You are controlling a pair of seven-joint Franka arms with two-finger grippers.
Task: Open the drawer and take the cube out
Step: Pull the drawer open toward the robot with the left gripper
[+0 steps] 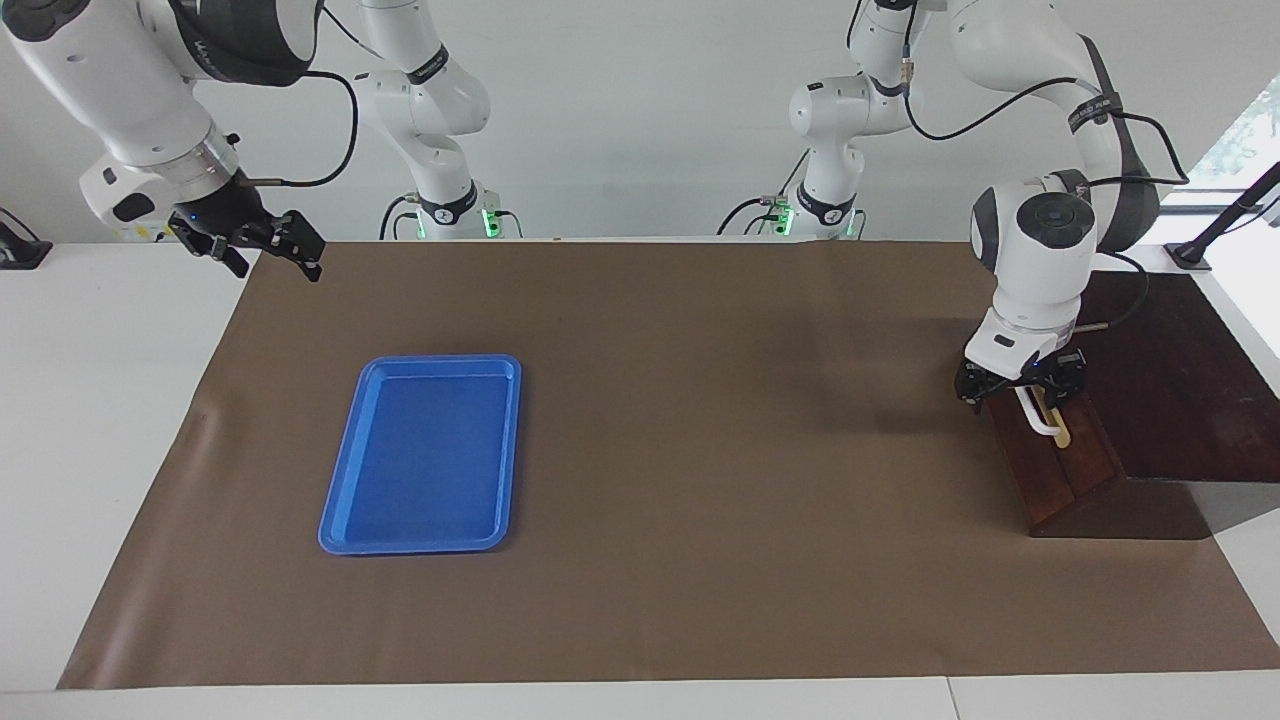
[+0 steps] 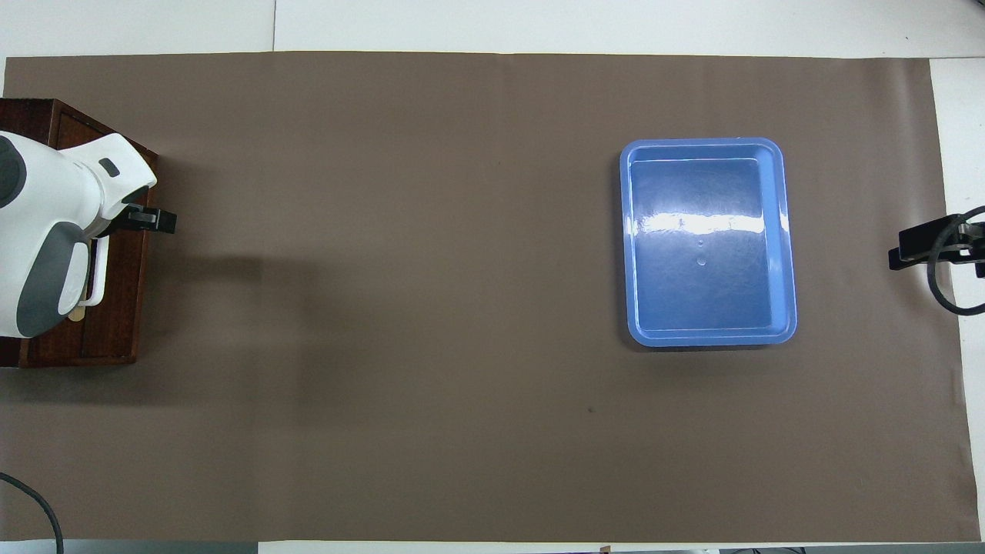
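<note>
Left gripper point(image 1: 1020, 385): sat at the drawer point(image 1: 1050, 470) handle point(image 1: 1040, 415), jaws fully open.
Right gripper point(image 1: 262, 250): waited over the table edge, jaws wide.
Drawer: shut, at the left arm's end.
Both views: wooden box top.
Count: one tray point(image 1: 425, 455), no cube visible.

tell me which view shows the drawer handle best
The facing view. There the white handle stands out against the drawer front, with the left gripper at its upper end. In the overhead view the left arm's wrist covers most of it; only a thin white edge shows.
</note>
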